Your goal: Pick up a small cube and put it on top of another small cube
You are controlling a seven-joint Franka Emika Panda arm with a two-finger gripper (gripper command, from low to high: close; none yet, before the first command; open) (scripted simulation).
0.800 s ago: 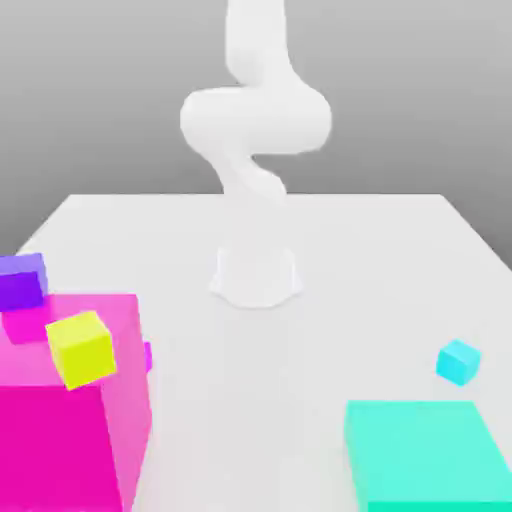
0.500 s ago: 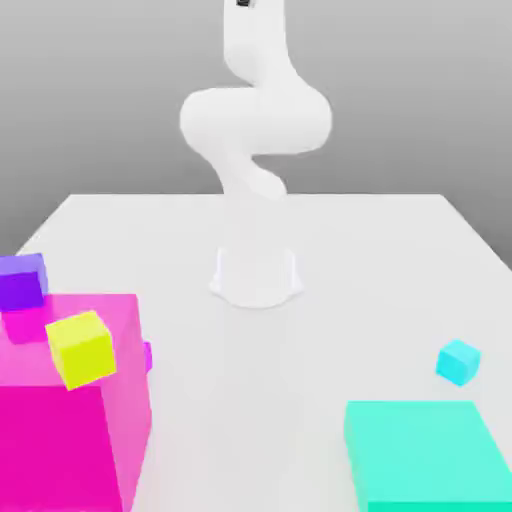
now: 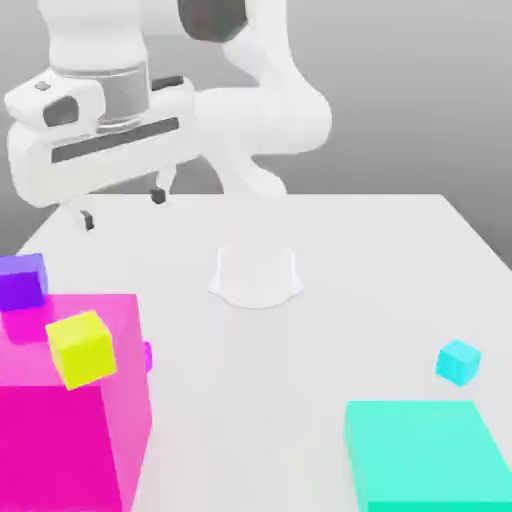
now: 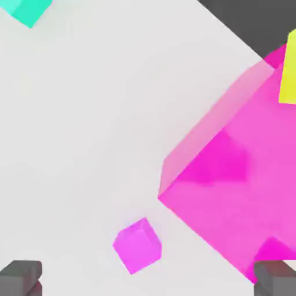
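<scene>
The pink block (image 3: 65, 420) is seen nearest in the exterior view, with a yellow cube (image 3: 80, 347) on top. The magenta cube (image 4: 137, 244), tiny, bright and equal-sided with no long axis, lies on the table (image 3: 350, 260) just beside the block, turned corner-on to it. The purple cube (image 3: 22, 281), matte and plain, sits on top of the block, at its back. Farther back, the gripper (image 3: 122, 208) hangs wide open, nothing held.

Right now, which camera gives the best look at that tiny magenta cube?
The hand view: the tiny magenta cube lies whole on the white table, beside the huge pink block. In the exterior view only a sliver of it peeks out behind that block.
</scene>
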